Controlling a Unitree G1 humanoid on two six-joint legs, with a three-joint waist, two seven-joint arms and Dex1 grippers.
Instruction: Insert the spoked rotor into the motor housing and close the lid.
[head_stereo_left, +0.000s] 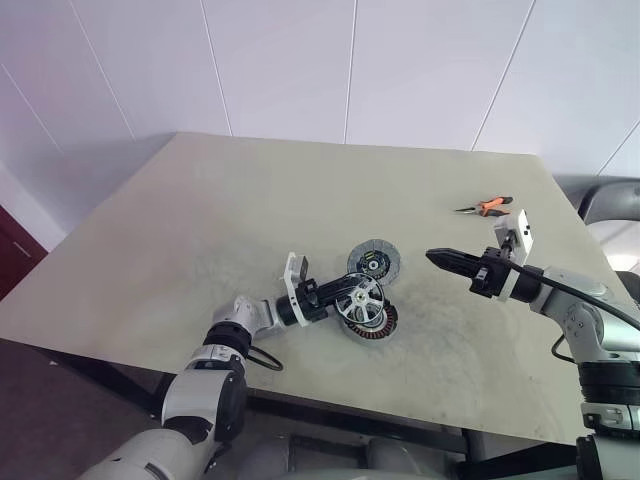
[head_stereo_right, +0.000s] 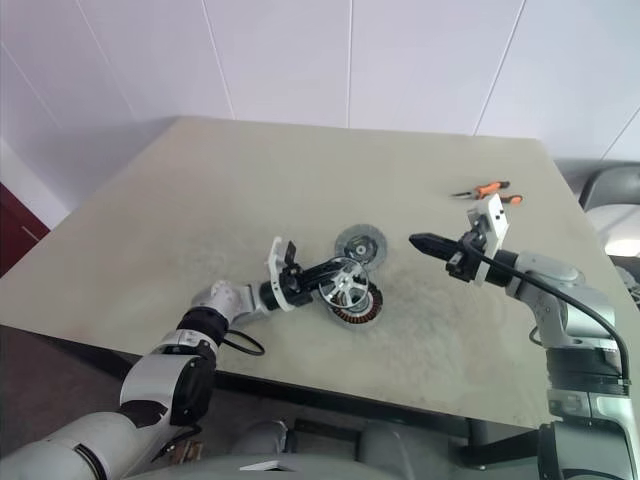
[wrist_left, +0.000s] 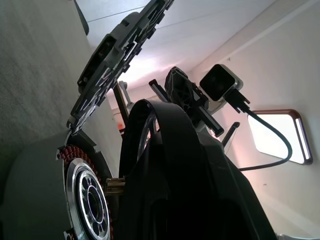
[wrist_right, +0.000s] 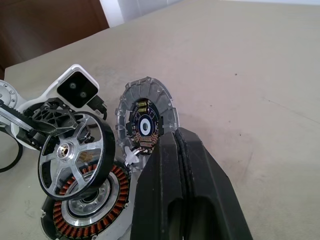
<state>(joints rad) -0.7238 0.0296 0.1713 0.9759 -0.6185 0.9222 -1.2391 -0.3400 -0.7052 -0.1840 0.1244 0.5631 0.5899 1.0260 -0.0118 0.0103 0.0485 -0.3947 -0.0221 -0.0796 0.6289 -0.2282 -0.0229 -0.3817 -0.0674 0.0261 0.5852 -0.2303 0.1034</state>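
Observation:
My left gripper (head_stereo_left: 345, 296) is shut on the rim of the spoked rotor (head_stereo_left: 362, 298), a silver wheel with a dark outer band. It holds the wheel tilted just above the motor housing (head_stereo_left: 378, 326). The housing (wrist_right: 90, 212) lies on the table with its ring of copper windings showing. Its lid (wrist_right: 146, 120), a round grey disc with a dark circuit board in the centre, stands open behind the housing. My right gripper (head_stereo_left: 440, 260) hovers shut and empty to the right of the lid, pointing toward it.
Orange-handled pliers (head_stereo_left: 485, 207) lie at the far right of the beige table (head_stereo_left: 200, 230). The table's near edge runs just below my left forearm. A black cable loops beside my left wrist.

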